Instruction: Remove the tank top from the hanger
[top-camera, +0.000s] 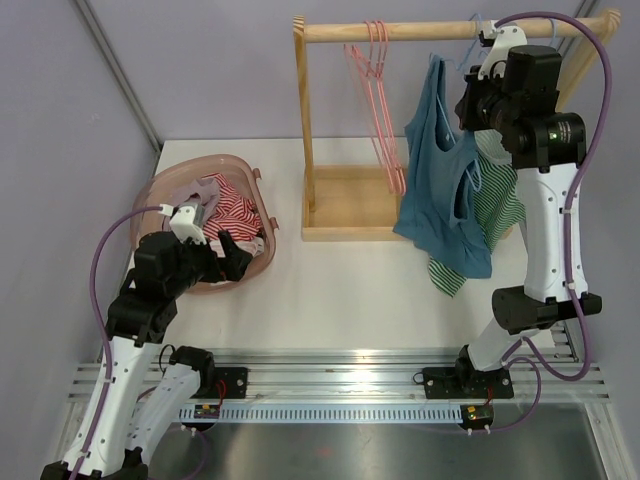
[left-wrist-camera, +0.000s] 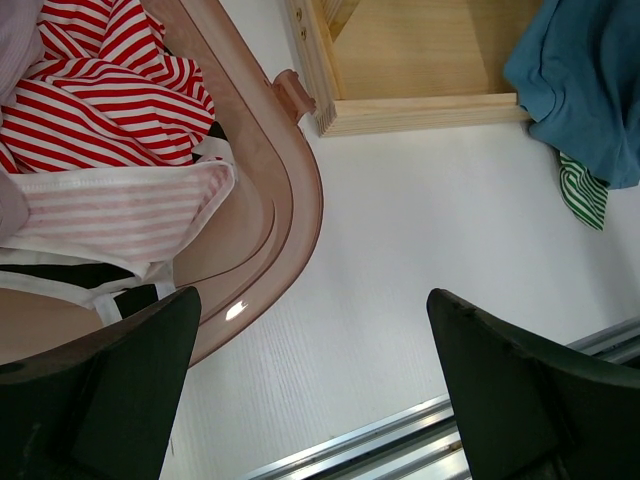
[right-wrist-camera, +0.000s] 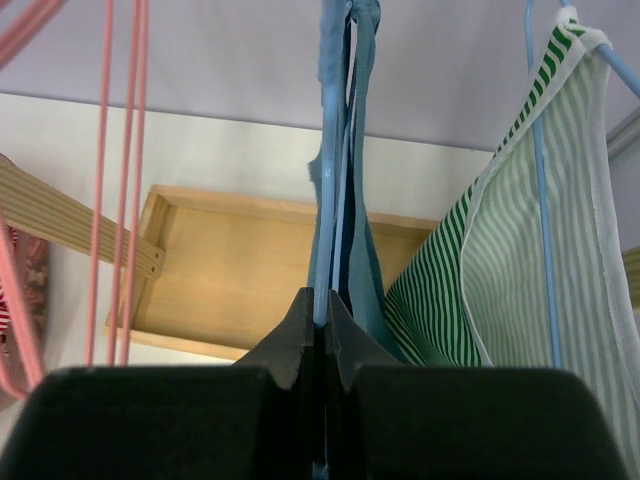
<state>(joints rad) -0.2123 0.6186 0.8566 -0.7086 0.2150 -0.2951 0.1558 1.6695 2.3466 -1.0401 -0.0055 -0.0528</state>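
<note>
right wrist: right tool (right-wrist-camera: 320, 318) pinches hanger (right-wrist-camera: 324, 215)

Blue tank top (top-camera: 435, 190), light-blue hanger (right-wrist-camera: 327, 230)

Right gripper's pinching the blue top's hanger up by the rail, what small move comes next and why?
Probably draw the right gripper sideways and slightly down, bringing the blue tank top along on its hanger: the jaws are shut on the hanger.

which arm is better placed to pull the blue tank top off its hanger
Right. The right gripper is up at the rail, shut on the blue tank top's hanger. The left gripper hangs open by the basket, across the table.
</note>
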